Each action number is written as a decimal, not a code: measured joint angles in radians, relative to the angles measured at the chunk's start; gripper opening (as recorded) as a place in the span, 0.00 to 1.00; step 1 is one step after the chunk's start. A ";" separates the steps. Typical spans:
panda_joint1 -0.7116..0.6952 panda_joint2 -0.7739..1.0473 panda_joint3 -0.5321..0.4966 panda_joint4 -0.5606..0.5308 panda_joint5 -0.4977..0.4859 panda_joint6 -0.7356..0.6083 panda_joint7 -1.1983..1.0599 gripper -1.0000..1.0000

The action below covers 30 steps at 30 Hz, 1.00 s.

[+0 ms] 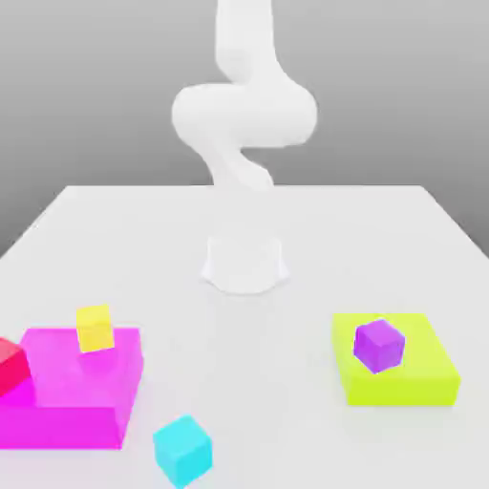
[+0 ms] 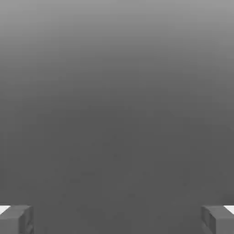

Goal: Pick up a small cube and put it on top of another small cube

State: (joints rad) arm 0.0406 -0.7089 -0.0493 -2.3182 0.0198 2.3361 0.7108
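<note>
The small cyan cube (image 1: 181, 450) lies on the white table (image 1: 287, 229) near its front edge, just off the front right corner of a flat magenta block (image 1: 76, 396). A yellow cube (image 1: 95, 328) rests on that magenta block. A purple cube (image 1: 378, 345) sits on a flat lime block (image 1: 396, 377) at the exterior view's right. In the hand view my gripper (image 2: 117, 219) is open, its grey fingertips (image 2: 16, 219) far apart with plain grey background between them. Nothing is held.
My white arm (image 1: 244, 115) rises from its round base (image 1: 245, 263) at the table's middle. A red block (image 1: 10, 365) pokes in at the exterior view's left edge, against the magenta block.
</note>
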 joint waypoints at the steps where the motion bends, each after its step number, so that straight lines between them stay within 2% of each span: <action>1: 0.017 0.039 -0.021 -0.008 0.009 0.016 -0.038 0.50; 9: 0.122 0.332 -0.161 -0.066 0.096 0.131 -0.343 0.50; 15: 0.159 0.552 -0.224 -0.109 0.171 0.215 -0.575 0.50; 21: 0.143 0.764 -0.237 -0.153 0.205 0.304 -0.778 0.50; 26: 0.116 0.927 -0.240 -0.188 0.164 0.389 -0.888 0.50; 30: 0.063 1.069 -0.175 -0.167 0.234 0.495 -0.961 0.50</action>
State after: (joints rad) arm 0.1037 0.3606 -0.2247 -2.4847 0.2542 2.8309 -0.2498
